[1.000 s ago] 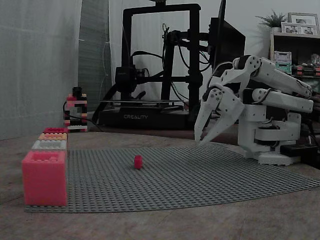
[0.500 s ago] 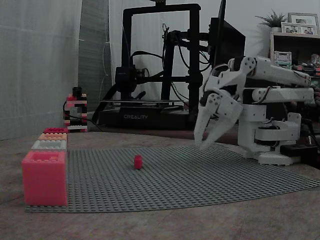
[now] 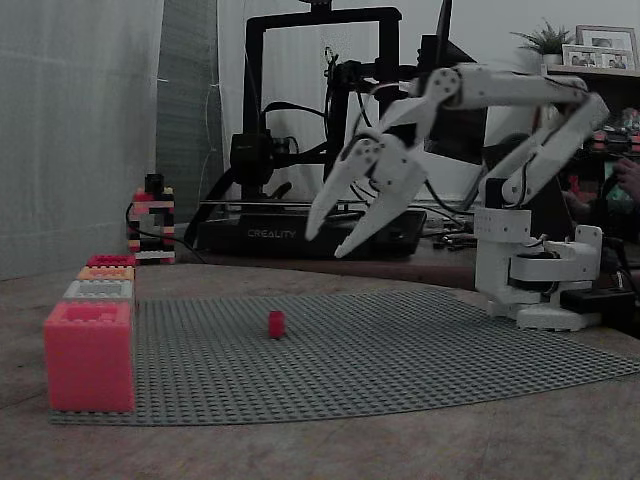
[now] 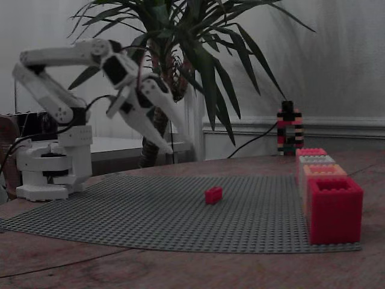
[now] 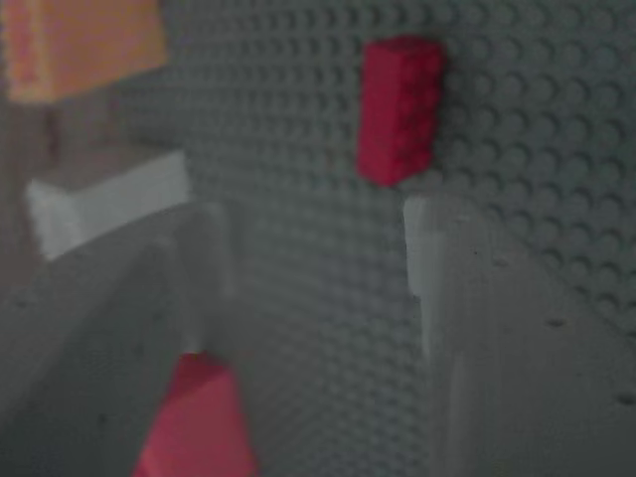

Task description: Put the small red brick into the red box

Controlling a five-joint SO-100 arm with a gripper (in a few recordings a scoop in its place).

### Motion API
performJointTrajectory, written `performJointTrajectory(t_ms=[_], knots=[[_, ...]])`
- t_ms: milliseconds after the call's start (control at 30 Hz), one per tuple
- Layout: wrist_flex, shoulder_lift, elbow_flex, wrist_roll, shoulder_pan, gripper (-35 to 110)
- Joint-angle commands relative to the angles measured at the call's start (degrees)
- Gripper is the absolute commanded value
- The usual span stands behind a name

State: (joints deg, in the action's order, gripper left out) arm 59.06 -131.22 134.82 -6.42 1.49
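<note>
Grey studded baseplate (image 3: 420, 350) covers your surface (image 3: 300, 450). On it the small red brick (image 3: 276, 323) lies well apart from the red box (image 3: 89, 356), which stands at the plate's near corner. Your claw (image 3: 325, 246) hangs in the air above the plate, partly open and holding nothing.

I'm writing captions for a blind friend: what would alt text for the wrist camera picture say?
A small red brick lies on a grey studded baseplate just beyond the open gripper, whose two pale fingers frame the lower picture. Blurred on the left are an orange box, a white box and the red box.
</note>
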Motion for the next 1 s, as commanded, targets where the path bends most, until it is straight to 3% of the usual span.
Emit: performJointTrajectory(t_ms=[0,133,433,967], knots=[[2.11,9.40,-9.32,2.29,0.35,24],[1.58,16.88,-13.45,4.04,0.70,30],[-1.32,32.26,-21.18,4.22,0.88,30],[-3.78,42.63,-26.63,4.83,3.43,26]])
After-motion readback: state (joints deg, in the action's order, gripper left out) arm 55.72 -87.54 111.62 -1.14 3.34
